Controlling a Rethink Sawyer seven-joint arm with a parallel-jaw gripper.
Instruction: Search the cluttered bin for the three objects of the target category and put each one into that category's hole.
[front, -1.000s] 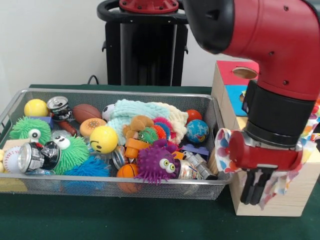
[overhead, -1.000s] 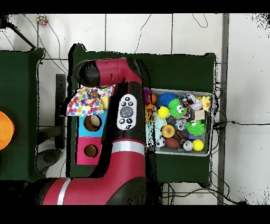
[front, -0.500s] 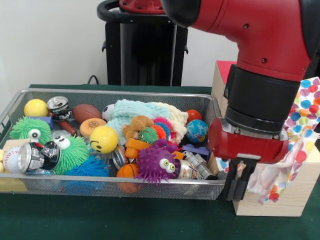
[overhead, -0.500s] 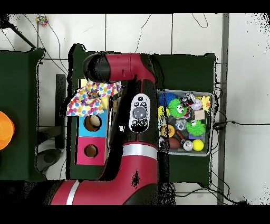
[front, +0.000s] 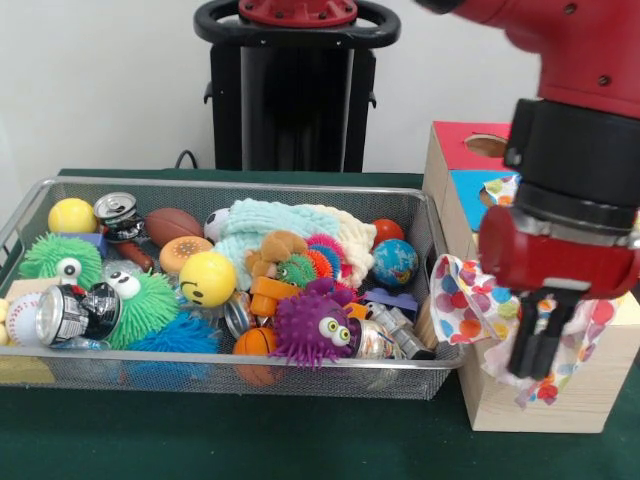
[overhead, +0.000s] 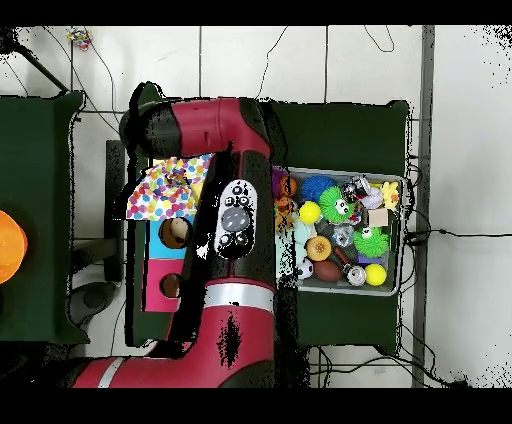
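Hanging in front of the wooden sorting box (front: 545, 385), the red Sawyer arm's claw (front: 533, 345) points down with its black fingers (front: 523, 340) drawn close together; whether they pinch the polka-dot cloth (front: 470, 310) draped behind them cannot be told from this angle. The cloth spills over the box's near corner and, seen from overhead, covers one end of the box top (overhead: 165, 190). Beside it lie a blue panel with a round hole (overhead: 176, 232) and a pink panel with another hole (overhead: 170, 286).

The wire mesh bin (front: 250, 375) sits on the green bench (front: 230, 440) just beside the box, still heaped with clutter. Inside are a purple spiky monster toy (front: 318, 325), a yellow smiley ball (front: 207, 278), a small globe ball (front: 395, 262), a toy football (front: 172, 224), a green fuzzy creature (front: 140, 305), a crushed drink can (front: 72, 313) and a pale teal knitted cloth (front: 270, 228).
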